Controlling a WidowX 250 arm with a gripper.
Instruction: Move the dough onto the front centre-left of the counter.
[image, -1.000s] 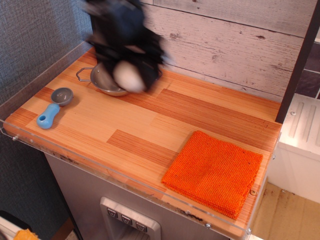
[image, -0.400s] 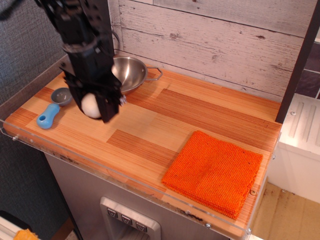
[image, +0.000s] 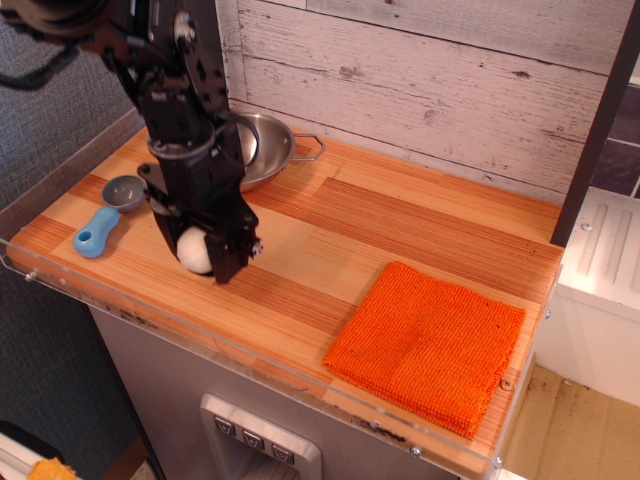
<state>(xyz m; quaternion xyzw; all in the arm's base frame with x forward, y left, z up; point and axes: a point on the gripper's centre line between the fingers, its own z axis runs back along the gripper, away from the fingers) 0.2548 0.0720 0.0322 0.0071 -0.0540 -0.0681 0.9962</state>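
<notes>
From my feed, the gripper (image: 207, 255) sits in the left-centre of the frame, its black fingers clamped around the dough (image: 194, 250), which shows as a white ball between them. The dough is low over the counter (image: 400, 225), near the front edge and left of centre; I can't quite tell whether it touches the wood or hangs just above it, since the fingers hide its underside. Behind the arm, toward the upper left, a steel bowl (image: 265, 150) rests by the plank wall. A blue measuring scoop (image: 108, 215) lies at the left edge of the frame. An orange woven cloth (image: 428, 345) covers the lower right of the counter.
</notes>
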